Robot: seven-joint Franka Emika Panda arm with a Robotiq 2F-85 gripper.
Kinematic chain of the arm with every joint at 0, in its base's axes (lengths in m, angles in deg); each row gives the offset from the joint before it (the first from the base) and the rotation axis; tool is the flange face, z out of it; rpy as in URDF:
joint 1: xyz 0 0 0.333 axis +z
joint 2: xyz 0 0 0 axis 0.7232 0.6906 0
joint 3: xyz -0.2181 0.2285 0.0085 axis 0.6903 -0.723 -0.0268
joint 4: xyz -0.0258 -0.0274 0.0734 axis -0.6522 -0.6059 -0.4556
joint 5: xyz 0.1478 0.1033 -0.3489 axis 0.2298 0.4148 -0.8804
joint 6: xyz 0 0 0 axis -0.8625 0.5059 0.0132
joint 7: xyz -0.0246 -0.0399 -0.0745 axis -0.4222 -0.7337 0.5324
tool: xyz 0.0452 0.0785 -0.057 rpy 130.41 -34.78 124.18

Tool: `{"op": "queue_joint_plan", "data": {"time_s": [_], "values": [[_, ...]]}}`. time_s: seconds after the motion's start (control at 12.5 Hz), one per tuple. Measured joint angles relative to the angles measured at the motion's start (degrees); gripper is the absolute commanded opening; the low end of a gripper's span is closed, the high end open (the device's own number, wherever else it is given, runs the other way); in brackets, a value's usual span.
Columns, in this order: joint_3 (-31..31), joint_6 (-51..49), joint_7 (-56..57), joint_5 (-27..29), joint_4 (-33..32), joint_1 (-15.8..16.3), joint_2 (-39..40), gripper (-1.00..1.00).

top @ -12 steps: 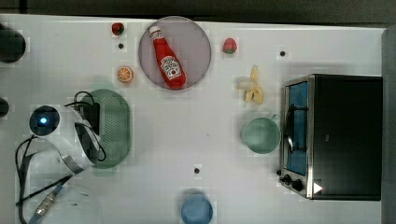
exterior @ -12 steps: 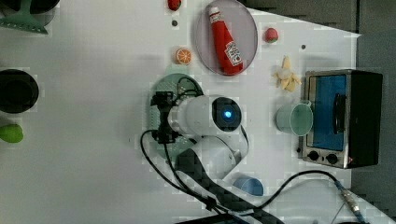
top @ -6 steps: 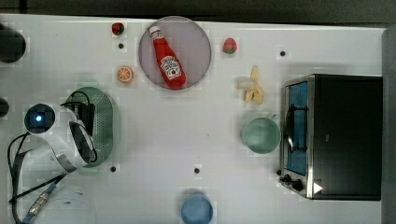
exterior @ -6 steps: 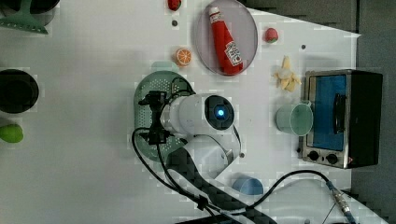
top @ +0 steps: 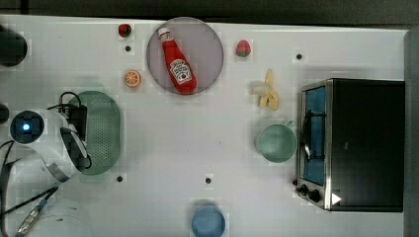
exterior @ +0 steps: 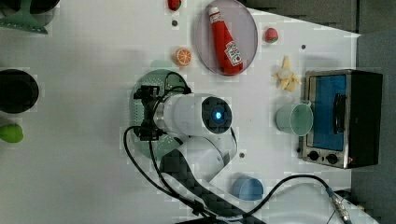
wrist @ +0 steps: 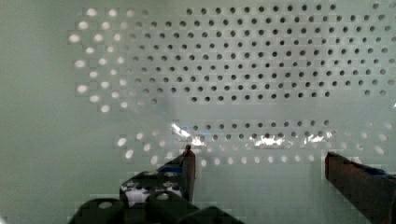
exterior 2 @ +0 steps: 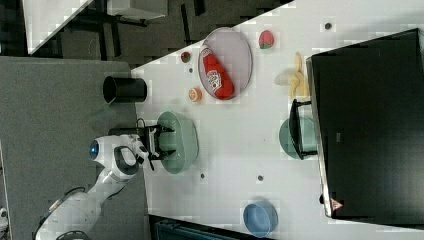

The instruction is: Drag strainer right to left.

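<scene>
1. Strainer lies near the top view's left end of the surface.
2. Claw sits inside it, fingers spread, gripping nothing.
3. Press steadily down; drag slowly to avoid tipping.

pale green perforated oval strainer lies upright near the top view's left.

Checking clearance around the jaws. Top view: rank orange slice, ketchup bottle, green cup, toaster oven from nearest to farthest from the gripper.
Gripper sits over the strainer, at the top view's left.
1. Orange slice, just up and right.
2. Ketchup bottle, on the plate.
3. Green cup, right of centre.
4. Toaster oven, far right.
</scene>
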Motion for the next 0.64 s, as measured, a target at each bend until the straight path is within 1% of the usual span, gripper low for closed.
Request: {"op": "queue_joint_plan", "data": {"time_s": [0.08, 0.24, 0.32, 0.48, 0.64], "values": [[0.0, -0.7, 0.0, 1.1, 1.1, 0.4, 0.4, 1.00], [0.2, -0.9, 0.0, 0.0, 1.8, 0.9, 0.3, 1.00], [0.3, -3.6, 0.7, -0.7, 1.1, 0.9, -0.6, 1.00], [0.7, -12.0, 3.8, -0.1, 0.7, 0.8, -2.3, 1.00], [3.0, -18.8, 8.4, -0.6, -1.3, 1.7, -6.0, 1.00]]}}
